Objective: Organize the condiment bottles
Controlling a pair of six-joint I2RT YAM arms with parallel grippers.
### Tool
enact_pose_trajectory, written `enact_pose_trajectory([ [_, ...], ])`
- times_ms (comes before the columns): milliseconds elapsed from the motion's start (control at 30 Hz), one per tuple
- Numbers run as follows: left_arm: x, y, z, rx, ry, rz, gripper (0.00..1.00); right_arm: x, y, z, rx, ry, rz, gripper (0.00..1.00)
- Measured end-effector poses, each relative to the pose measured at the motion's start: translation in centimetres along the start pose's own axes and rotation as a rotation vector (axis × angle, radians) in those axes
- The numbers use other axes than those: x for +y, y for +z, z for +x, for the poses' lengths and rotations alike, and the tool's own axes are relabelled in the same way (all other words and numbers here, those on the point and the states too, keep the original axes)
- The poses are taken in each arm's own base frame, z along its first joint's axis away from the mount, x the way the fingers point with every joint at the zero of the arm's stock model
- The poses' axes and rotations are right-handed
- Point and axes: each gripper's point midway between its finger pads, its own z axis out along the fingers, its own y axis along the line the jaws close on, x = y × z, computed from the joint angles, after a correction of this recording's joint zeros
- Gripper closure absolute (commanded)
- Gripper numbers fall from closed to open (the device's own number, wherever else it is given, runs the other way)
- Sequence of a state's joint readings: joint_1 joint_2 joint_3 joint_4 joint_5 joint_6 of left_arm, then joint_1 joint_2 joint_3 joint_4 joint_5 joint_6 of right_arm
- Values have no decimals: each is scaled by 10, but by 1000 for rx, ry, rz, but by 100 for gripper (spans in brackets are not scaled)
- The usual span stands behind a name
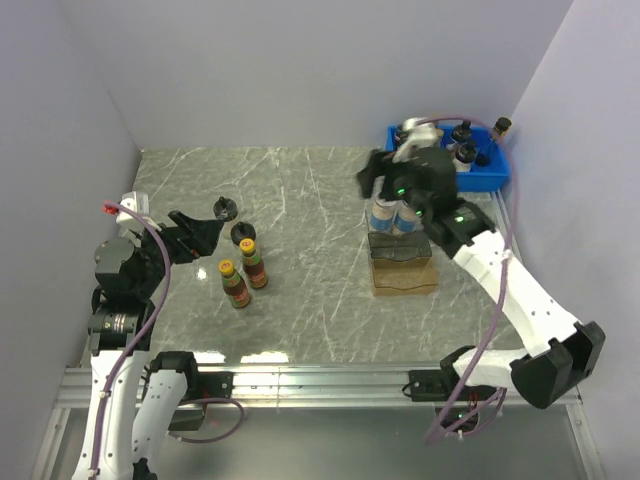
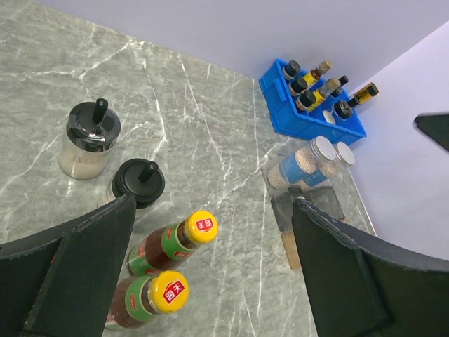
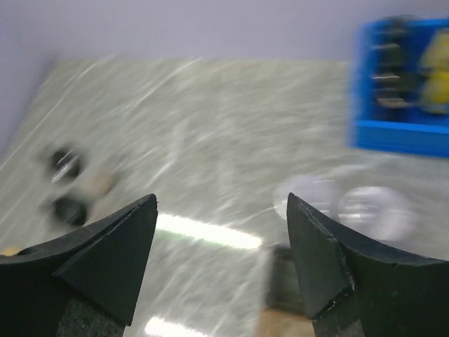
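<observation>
Two brown sauce bottles with yellow caps (image 1: 245,272) stand side by side left of centre; they also show in the left wrist view (image 2: 175,239). Two black-capped little bottles (image 1: 234,221) stand just behind them, one near (image 2: 137,184) and one farther (image 2: 90,137). Two white silver-lidded jars (image 1: 395,215) stand together at the back of a grey-and-wood stepped stand (image 1: 402,262). My left gripper (image 1: 195,232) is open and empty, above and left of the sauce bottles (image 2: 210,267). My right gripper (image 1: 392,190) is open and empty, hovering over the jars; their lids (image 3: 312,196) show blurred.
A blue plastic bin (image 1: 450,160) crowded with dark and yellow bottles sits at the back right corner, also in the left wrist view (image 2: 312,116). White walls close in the back and both sides. The table's metal rail runs along the near edge.
</observation>
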State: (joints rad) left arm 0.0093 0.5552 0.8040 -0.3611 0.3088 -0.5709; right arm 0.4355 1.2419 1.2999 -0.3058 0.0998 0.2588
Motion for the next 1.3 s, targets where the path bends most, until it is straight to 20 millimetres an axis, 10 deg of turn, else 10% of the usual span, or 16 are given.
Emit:
enact_pose_trajectory([
  [233,8,2,-1,-9,-6,-41,1,149,-10,94,223,-156,-426,19],
  [467,27,-4,-5,-49,-27,-155,0,230,-13,171,377,-294,-595,20],
  [1300,42,-9,-10,-80,-33,-249,1,277,48,219,405,-398,-515,39],
])
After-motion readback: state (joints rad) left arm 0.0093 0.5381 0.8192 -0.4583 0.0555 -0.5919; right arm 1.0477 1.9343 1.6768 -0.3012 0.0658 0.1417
